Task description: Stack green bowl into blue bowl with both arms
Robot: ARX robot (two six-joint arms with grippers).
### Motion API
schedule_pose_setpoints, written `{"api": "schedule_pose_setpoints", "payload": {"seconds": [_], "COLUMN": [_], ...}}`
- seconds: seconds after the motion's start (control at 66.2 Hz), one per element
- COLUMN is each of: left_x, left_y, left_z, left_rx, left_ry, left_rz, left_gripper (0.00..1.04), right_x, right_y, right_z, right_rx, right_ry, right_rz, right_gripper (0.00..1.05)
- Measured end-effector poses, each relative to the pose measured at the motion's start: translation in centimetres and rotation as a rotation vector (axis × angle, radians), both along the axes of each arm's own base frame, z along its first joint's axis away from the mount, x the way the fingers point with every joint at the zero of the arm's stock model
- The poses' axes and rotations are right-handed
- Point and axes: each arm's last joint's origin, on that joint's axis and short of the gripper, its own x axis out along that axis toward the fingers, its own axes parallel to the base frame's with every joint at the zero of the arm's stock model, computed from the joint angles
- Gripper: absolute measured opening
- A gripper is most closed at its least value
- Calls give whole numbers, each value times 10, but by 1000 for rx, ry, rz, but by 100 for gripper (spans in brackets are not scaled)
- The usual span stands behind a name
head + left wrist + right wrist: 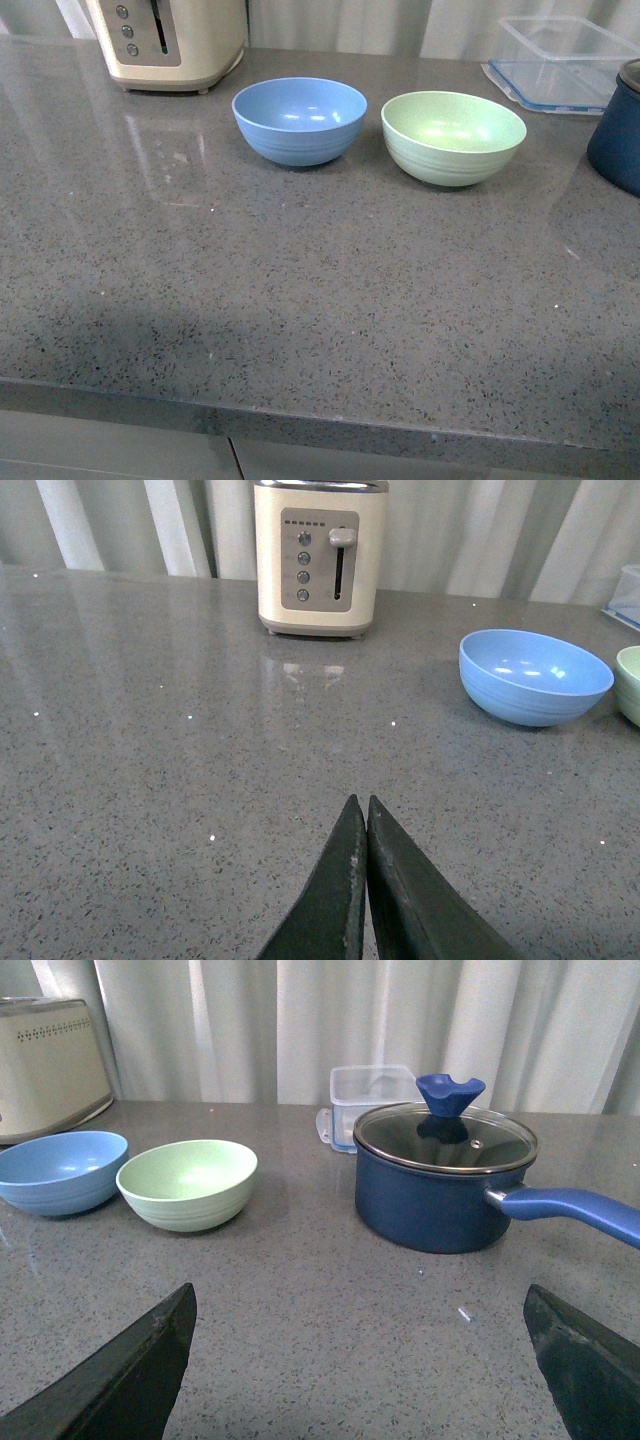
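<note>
The left gripper (pixel 362 802) is closed on nothing: its two dark fingers (pixel 330 900) press together into a single tip, low over the grey speckled countertop (pixel 300 300). Well ahead of that tip and off its line, toward the robot's right, the blue bowl (pixel 535 675) stands upright and empty. The green bowl (pixel 631 685) shows only as a sliver beyond it, farther from this gripper. Almost straight ahead, farther off than the blue bowl, a cream toaster (pixel 318 560) stands at the back of the counter before a pale curtain (pixel 480 530).

The right gripper (pixel 358 1295) is spread wide and holds nothing, with bare counter between its fingers (pixel 130 1380). Ahead of it, toward the left arm's side, the green bowl sits upright and empty, nearer to this gripper than the blue bowl, which lies just past it. In the front view the two bowls stand side by side with a narrow gap between their rims. Ahead on the gripper's other side stands a navy saucepan (pixel 440 1200) under a glass lid (pixel 445 1138), its blue handle (pixel 575 1208) pointing away from the bowls. A clear plastic container (pixel 372 1092) sits just behind the saucepan. Both grippers are well apart from both bowls.
</note>
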Motion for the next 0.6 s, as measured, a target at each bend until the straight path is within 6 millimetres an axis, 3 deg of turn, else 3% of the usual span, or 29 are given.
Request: {"api": "schedule_pose_setpoints", "payload": {"seconds": [0.604], "left_x": [-28], "left_y": [0], "left_z": [9], "left_rx": [0], "left_ry": [-28], "left_rz": [0], "left_gripper": [4], "right_x": [0], "right_y": [0], "right_z": [0], "right_rx": [0], "right_ry": [0], "right_rz": [0], "right_gripper": [95]}}
